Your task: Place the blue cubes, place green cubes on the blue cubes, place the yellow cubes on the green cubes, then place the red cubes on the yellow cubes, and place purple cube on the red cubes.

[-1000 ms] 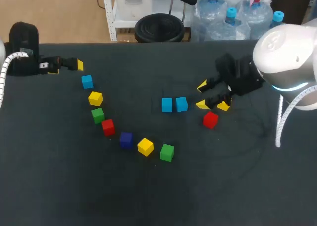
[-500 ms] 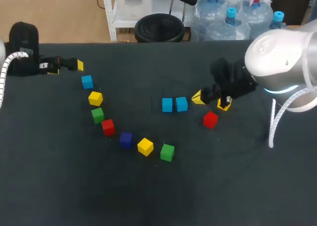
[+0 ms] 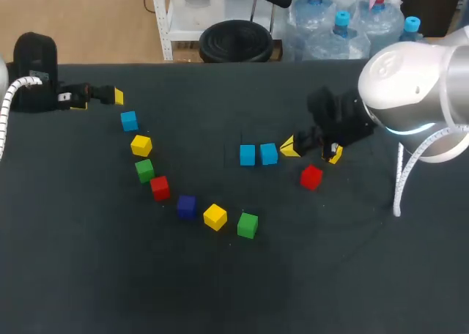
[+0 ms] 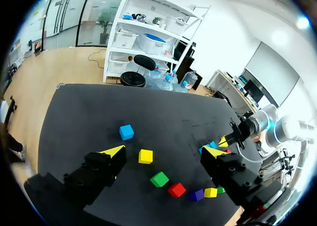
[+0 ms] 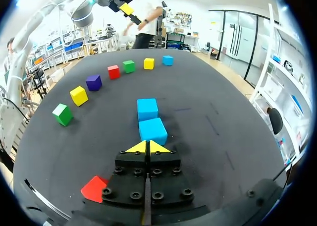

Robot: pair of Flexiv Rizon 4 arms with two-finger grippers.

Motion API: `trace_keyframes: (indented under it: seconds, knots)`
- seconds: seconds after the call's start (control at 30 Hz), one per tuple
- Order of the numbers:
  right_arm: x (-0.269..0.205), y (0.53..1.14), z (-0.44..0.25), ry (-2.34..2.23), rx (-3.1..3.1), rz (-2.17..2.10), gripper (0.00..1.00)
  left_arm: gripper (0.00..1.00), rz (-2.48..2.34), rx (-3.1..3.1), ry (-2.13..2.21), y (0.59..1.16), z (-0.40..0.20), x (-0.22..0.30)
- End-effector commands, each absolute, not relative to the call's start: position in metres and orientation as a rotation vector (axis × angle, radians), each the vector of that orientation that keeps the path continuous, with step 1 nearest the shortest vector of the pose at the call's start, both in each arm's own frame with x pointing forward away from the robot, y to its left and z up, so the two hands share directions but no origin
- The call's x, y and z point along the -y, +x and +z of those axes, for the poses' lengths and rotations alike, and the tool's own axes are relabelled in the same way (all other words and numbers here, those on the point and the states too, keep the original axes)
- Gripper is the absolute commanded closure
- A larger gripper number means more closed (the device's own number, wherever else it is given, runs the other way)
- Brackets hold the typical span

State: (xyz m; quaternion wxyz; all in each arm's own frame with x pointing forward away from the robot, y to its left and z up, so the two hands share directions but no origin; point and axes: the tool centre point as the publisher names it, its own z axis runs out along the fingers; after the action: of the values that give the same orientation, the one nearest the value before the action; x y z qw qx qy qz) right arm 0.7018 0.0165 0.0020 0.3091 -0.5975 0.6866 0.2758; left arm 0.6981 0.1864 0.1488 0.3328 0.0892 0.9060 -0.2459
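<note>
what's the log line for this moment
right gripper: shut, empty, tips at nearest blue cube | left gripper: open, empty | stacked: none yet

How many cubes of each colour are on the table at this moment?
blue cubes: 3
green cubes: 2
yellow cubes: 3
red cubes: 2
purple cube: 1
Total: 11
</note>
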Motion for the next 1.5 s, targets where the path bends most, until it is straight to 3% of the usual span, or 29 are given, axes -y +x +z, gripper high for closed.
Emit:
trace_keyframes:
  seconds: [0.03, 1.5]
  knots:
    - [-0.018, 0.701, 0.001, -1.581, -1.814, 0.73, 1.0, 0.0, -0.635, -2.374, 0.231, 0.699, 0.15, -0.185]
    - [-0.027, 0.7, 0.004, -1.589, -1.792, 0.737, 1.0, 0.0, -0.635, -2.374, 0.231, 0.699, 0.15, -0.185]
